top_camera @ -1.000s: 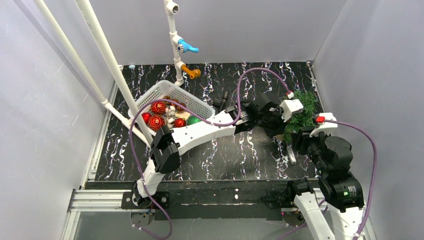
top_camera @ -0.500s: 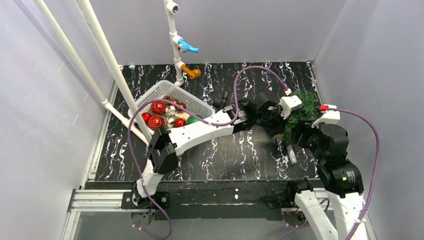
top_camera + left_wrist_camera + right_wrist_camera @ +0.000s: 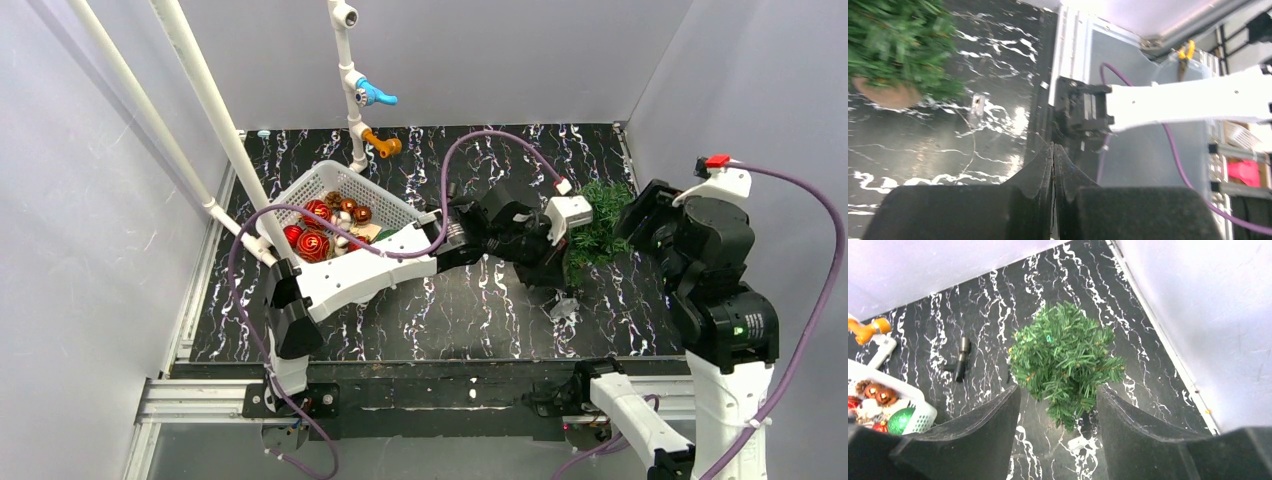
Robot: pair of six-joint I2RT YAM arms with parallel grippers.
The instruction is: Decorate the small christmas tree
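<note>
Reaching across the table (image 3: 450, 310) with the left gripper (image 3: 1053, 150) pressed together, just left of the small christmas tree (image 3: 1065, 357). Hovering over the tree with the right gripper (image 3: 1057, 390) spread, holding nothing. Open room before the tree, side wall (image 3: 720, 90) close on its right. Raised from low beside the tree a second ago.

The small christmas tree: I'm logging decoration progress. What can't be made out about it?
Top view: small christmas tree, left part hidden by the left arm.
Left wrist: blurred, cut by the top edge.
Right wrist: lower part hidden under top branches; orange specks too small to identify.
</note>
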